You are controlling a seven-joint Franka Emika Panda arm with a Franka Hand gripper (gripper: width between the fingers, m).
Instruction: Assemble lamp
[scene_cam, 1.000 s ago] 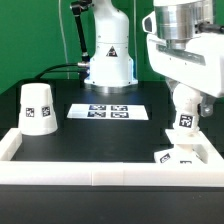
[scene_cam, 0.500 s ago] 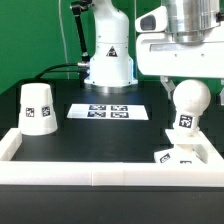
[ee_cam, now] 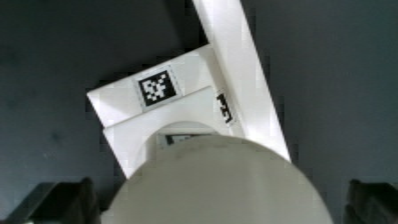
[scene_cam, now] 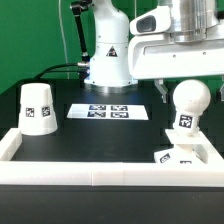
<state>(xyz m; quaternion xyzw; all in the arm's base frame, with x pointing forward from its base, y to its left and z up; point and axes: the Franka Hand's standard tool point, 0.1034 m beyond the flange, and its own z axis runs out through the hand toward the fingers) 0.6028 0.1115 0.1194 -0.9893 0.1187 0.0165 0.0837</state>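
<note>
Bulb (scene_cam: 189, 103) upright on square base (scene_cam: 180, 156), lower right of exterior view; gripper (ee_cam: 217, 198) spread wide, flanking its head.

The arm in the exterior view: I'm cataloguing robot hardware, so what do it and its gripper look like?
The arm is glossy white with rounded shells, a black triangular sticker on its base and dark cables trailing off. A grey metal cylinder tops the boxy white gripper, whose fingers are dark.
</note>
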